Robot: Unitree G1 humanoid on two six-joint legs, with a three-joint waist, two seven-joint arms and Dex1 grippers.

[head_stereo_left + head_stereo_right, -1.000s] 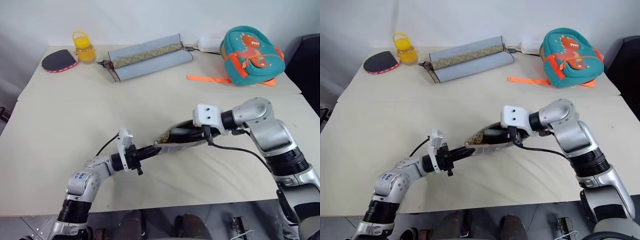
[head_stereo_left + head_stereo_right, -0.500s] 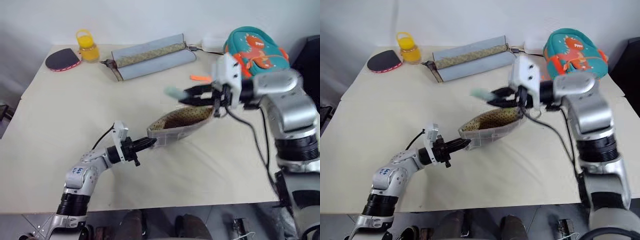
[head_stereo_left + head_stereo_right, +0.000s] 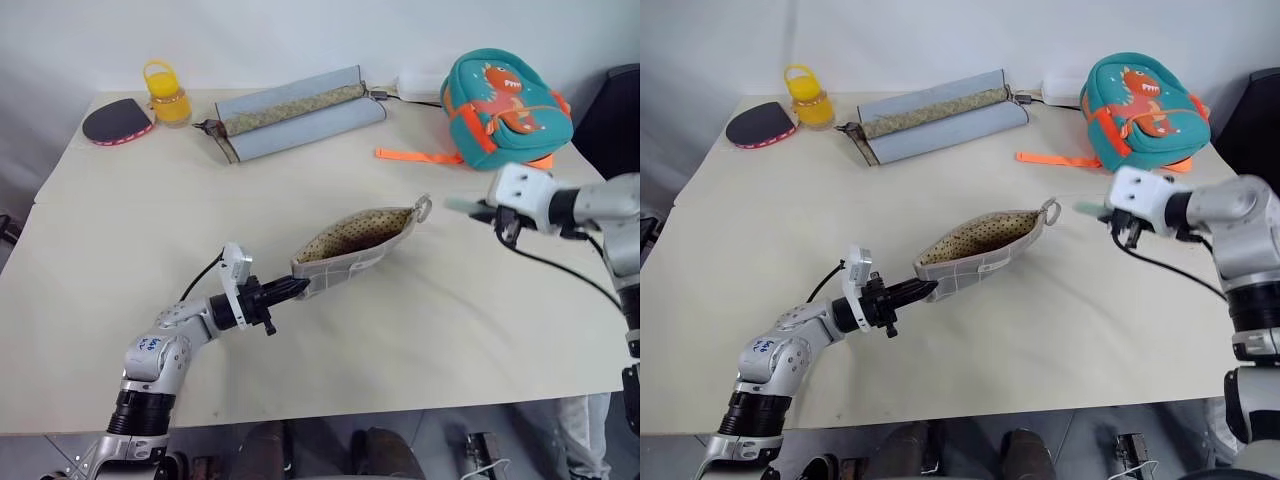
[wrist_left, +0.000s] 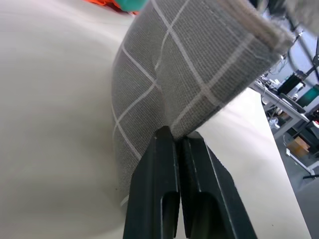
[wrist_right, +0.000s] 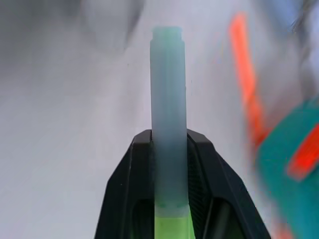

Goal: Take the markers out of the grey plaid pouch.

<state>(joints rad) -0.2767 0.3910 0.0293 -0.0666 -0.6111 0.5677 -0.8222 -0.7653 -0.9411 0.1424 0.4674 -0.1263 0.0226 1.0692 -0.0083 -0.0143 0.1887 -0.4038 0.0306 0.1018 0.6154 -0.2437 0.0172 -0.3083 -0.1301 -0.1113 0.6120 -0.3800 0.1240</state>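
- Two grippers are both busy: your right gripper (image 5: 168, 149) is clamped narrowly on one pale green marker (image 5: 168, 94), which juts out past the fingertips, and your left gripper (image 4: 177, 137) is pinched fully together on the near end of the grey plaid pouch (image 3: 352, 247).
- Your right gripper sits over the right side of the tabletop (image 3: 120, 230), well apart from the pouch; the pouch's ring pull (image 3: 424, 208) lies between them.
- The pouch lies toward the middle of the tabletop, to the left of the marker you hold. Its long axis runs diagonally from your left gripper up toward the far right corner.
- Your left arm is the nearer one and is touching the pouch; the right would have to come back leftward to reach the mouth, I judge.
- The mouth gapes open upward, showing beige dotted lining; the outside is grey with thin white grid lines. I cannot tell whether more markers are inside.
- Bare tabletop lies under your right gripper, so setting the marker down there looks simple, though it may roll.
- Along the far edge sit a teal backpack (image 3: 505, 97), a pale blue-grey case (image 3: 297, 113), a yellow jar (image 3: 167, 95) and a paddle (image 3: 117, 121).
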